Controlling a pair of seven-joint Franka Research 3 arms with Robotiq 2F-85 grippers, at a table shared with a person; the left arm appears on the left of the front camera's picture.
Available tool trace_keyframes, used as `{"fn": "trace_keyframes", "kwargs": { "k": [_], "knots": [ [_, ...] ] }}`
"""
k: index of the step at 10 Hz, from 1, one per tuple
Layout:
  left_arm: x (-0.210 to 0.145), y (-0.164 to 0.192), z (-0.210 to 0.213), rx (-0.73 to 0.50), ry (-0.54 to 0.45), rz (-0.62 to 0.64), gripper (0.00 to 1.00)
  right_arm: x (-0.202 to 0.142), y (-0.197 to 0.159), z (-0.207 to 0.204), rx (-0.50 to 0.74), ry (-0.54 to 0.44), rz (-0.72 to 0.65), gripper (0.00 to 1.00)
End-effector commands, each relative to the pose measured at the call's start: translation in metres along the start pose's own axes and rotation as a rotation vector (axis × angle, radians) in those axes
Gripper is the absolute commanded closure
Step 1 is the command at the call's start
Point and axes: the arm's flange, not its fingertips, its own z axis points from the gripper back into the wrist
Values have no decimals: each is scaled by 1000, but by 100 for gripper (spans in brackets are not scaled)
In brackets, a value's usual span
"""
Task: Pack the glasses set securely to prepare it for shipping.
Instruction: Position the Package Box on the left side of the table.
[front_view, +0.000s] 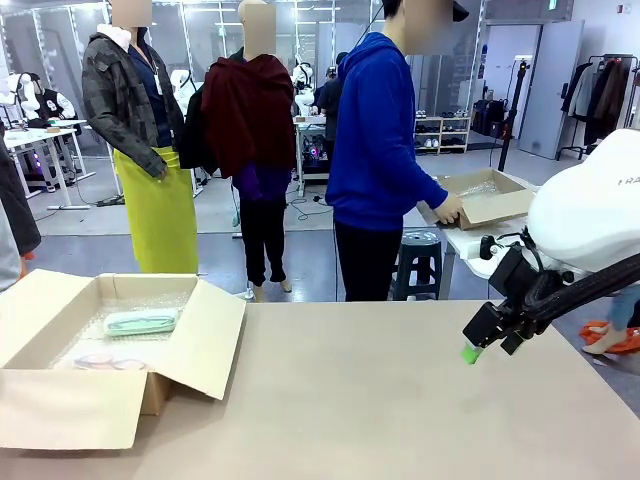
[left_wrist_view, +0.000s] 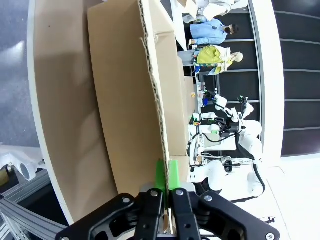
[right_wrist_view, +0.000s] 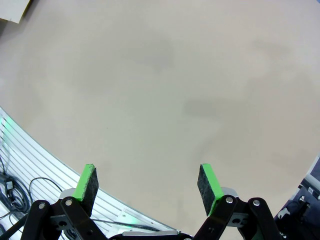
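Front: beige table (front_view: 380, 400); open cardboard box (front_view: 100, 400) far left of the right gripper (front_view: 478, 345) held mint case (front_view: 142, 321) & pink glasses (front_view: 108, 361); person (front_view: 378, 150) behind. Left wrist: left gripper (left_wrist_view: 165, 182) clamped on a box flap (left_wrist_view: 130, 100). Right wrist: jaws wide apart above bare tabletop.

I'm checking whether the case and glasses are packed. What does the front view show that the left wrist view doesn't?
Front view alone: the mint green case and pale pink glasses lying in the open cardboard box on bubble wrap, and the right gripper above the table.
Left wrist view alone: the left gripper shut on a box flap's edge.
Both: the box, the table.
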Motion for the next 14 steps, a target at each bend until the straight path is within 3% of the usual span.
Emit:
{"fn": "trace_keyframes", "kwargs": {
  "k": [1,7,8,9,10,11,12,14],
  "knots": [
    [1,-1,-3,5,10,-4,98,-1,1,0,6,-2,15,0],
    [1,1,-3,-1,5,0,97,-1,1,0,6,-2,15,0],
    [-1,-3,-2,16,23,-56,65,-1,1,0,6,-2,15,0],
    [-2,-7,0,48,19,-62,65,-1,1,0,6,-2,15,0],
    [-3,-10,1,50,12,-65,33,-1,1,0,6,-2,15,0],
    [-5,-10,1,58,6,-65,34,-1,1,0,6,-2,15,0],
    [-7,-11,1,74,-2,-71,2,-1,1,0,6,-2,15,0],
    [-6,-24,8,104,-14,-94,0,-1,1,0,6,-2,15,0]
  ]
}}
